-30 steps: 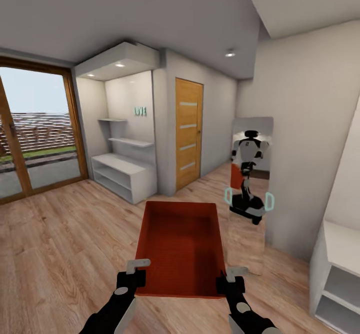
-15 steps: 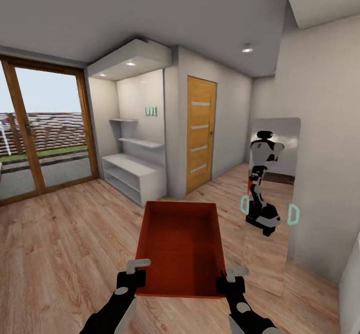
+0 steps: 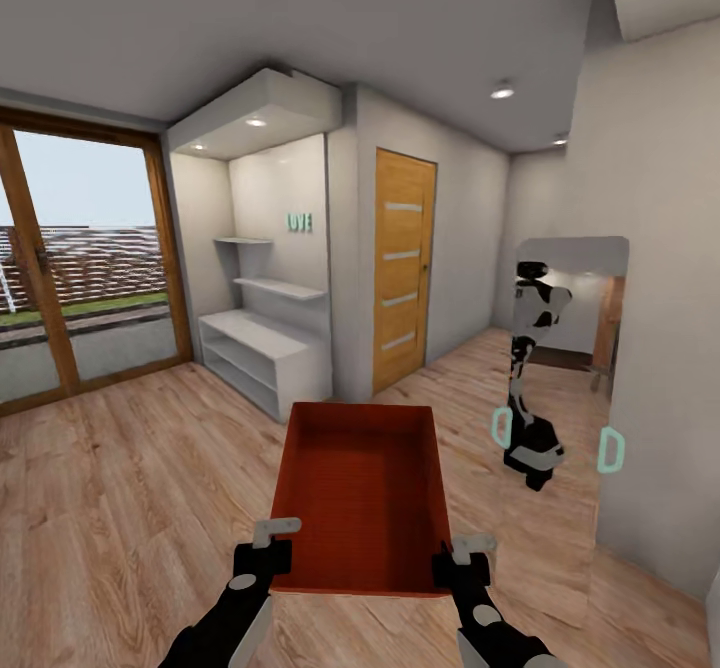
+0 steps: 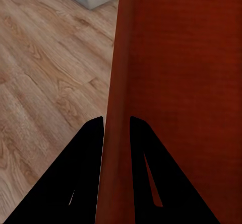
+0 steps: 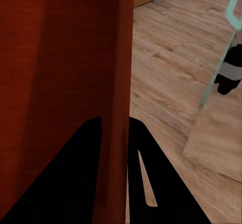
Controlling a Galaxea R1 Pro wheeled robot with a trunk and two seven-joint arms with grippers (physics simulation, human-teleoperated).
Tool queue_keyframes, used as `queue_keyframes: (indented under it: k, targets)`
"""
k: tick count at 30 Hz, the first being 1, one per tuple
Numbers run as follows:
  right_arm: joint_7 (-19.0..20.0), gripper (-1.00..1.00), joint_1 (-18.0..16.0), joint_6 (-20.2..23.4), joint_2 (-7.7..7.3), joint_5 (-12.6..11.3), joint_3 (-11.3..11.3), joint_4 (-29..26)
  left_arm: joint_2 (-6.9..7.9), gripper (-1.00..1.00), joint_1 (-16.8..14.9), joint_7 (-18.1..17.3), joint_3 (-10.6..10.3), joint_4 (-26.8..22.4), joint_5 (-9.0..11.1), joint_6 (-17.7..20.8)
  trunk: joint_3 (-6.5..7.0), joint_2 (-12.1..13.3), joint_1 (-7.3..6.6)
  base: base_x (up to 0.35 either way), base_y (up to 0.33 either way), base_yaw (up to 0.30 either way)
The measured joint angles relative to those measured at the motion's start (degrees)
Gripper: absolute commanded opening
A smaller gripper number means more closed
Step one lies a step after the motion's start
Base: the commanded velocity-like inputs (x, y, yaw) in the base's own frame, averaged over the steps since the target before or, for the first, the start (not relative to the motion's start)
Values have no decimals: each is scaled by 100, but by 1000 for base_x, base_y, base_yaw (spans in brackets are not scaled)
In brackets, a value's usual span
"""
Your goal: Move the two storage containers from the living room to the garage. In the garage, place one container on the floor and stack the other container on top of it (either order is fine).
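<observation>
red-orange smooth bin [image 3: 362, 488] | fingers [image 4: 91, 148] pinch walls | wood-plank floor [image 3: 120, 488]

Red-orange open bin [image 3: 362, 493], rectangular, smooth walls flaring upward, empty, held level above the light wood-plank floor [image 3: 120, 488], long axis pointing away, near corners pinched on each side wall

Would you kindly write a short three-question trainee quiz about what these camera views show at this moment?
1. True or false: the red-orange rectangular storage container rests on the light wood-plank floor.
2. Which wall does the left gripper clamp? A) near left B) far
3. Fill in: the tall wall mirror reflects the ____.

Key: 1 false, both the left and the right gripper hold it up; 2 A; 3 robot.
</observation>
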Motion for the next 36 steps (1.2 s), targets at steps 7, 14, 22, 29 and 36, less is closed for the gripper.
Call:
queue_keyframes:
  k: [7,14,22,29,36]
  targets:
    - [0,-100,0,-1,0,0,1,1,1,-100,0,-3,0,0,0,0,0,0,0,321,16,0]
    - [7,-100,0,2,-7,11,-10,-1,-9,-100,0,8,3,3,-8,1,0,0,0,321,97,0]
    - [28,-100,0,9,-17,16,-24,-1,-22,-100,0,21,5,13,-12,-2,0,0,0,321,116,0]
    - [34,-100,0,16,-17,57,-61,-1,-25,-100,0,21,10,21,-16,-2,0,0,0,321,122,-7]
    - [13,-100,1,10,-6,42,-43,-3,-11,-100,-1,6,6,7,-11,4,0,1,0,321,132,-189]
